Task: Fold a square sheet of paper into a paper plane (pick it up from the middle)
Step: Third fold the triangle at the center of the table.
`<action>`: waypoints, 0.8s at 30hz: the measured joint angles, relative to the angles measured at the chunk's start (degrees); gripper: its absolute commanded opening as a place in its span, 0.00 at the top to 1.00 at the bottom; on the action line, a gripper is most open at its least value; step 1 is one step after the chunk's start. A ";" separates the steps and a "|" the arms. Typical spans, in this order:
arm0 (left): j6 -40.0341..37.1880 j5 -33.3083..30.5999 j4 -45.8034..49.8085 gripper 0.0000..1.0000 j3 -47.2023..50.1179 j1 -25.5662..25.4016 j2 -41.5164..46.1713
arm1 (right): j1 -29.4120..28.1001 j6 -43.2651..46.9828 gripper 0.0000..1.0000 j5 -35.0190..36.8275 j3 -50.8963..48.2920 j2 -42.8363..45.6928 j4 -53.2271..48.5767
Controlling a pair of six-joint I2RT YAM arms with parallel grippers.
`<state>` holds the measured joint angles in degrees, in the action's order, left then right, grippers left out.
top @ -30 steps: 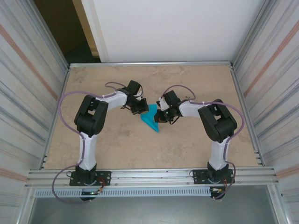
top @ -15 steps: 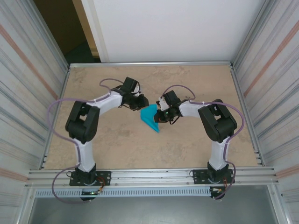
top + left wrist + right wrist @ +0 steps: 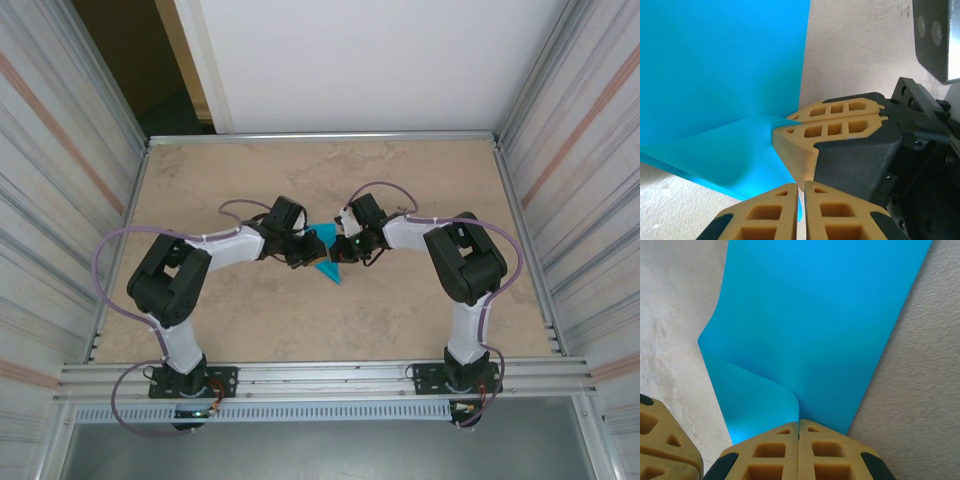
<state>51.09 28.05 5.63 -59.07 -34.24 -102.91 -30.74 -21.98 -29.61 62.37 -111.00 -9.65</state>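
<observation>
- The turquoise paper [image 3: 328,267] is thin, smooth and unmarked. From above it reads as a small pointed wedge lying on the beige, marbled table [image 3: 400,320], its sharp tip toward the arm bases.
- Close up [image 3: 820,315], the paper is a matt sheet with straight, clean edges. One flap lifts off it in a soft curl rather than a pressed crease.
- The right gripper [image 3: 799,424] has its jaws pressed flat together on the paper's near edge, just where that curl begins.
- The left gripper [image 3: 801,187] reaches over the paper from the opposite side. Its pads are all but touching, with a sliver of the paper visible beyond the gap.
- Both sets of pads are mustard-yellow blocks with rectangular hollows, seated in black housings.
- From above, the left gripper [image 3: 303,250] and right gripper [image 3: 341,249] overlap the paper's middle, so we cannot make out its full outline or any centre crease.
- In both wrist views the paper is cut off at the top.
</observation>
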 measured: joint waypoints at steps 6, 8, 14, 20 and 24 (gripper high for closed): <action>0.22 -0.17 -0.39 0.89 -0.04 0.04 -2.45 | 0.00 0.00 1.00 0.02 0.07 0.00 -0.11; 0.24 -0.31 -0.37 0.90 -0.04 0.04 -2.93 | 0.00 0.00 1.00 0.02 0.11 0.00 -0.17; 0.22 -1.55 0.09 0.90 -0.04 0.04 -3.17 | 0.00 0.00 1.00 0.04 0.11 0.00 -0.26; 0.35 -2.64 0.11 0.90 -0.04 0.04 -3.17 | 0.00 0.00 1.00 0.04 0.11 0.00 -0.26; 0.90 -2.97 0.04 0.90 0.33 0.04 -3.17 | 0.00 0.00 1.00 0.04 0.11 0.00 -0.26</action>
<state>51.99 25.08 5.67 -58.74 -34.20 -106.08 -30.74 -21.98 -29.56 62.48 -111.00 -9.91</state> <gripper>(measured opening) 0.106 0.044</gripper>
